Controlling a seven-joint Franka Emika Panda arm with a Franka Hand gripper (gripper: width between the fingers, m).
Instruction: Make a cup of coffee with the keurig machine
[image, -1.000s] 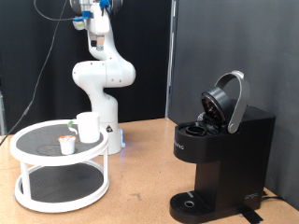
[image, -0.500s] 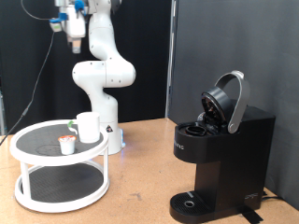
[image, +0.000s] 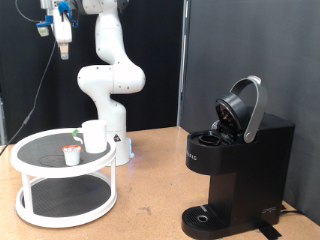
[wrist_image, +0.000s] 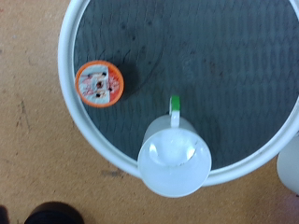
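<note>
- The gripper (image: 61, 42) hangs high at the exterior view's top left; whether its fingers are apart or together cannot be told, and nothing shows between them.
- Far below the fingers, the cup (image: 94, 136) (wrist_image: 174, 162) stands on the white round shelf (image: 30, 160) (wrist_image: 65, 70), beside the small pod (image: 71, 154) (wrist_image: 98, 83).
- Farthest from the fingers, the keurig machine (image: 235, 165) stands lid-up.
- Since a second ago, the gripper has swung toward the exterior view's left.
</note>
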